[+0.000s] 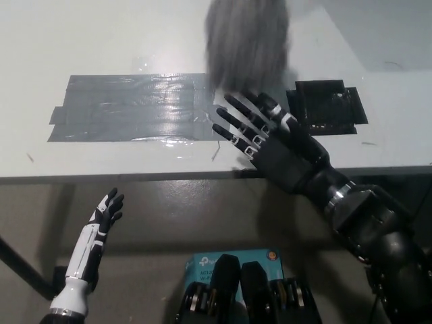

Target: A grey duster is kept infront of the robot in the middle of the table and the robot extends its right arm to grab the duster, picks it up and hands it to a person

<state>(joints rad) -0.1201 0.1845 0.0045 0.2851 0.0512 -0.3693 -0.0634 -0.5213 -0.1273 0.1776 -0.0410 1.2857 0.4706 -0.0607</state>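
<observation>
The grey duster (247,42) is motion-blurred, its top cut off.
</observation>
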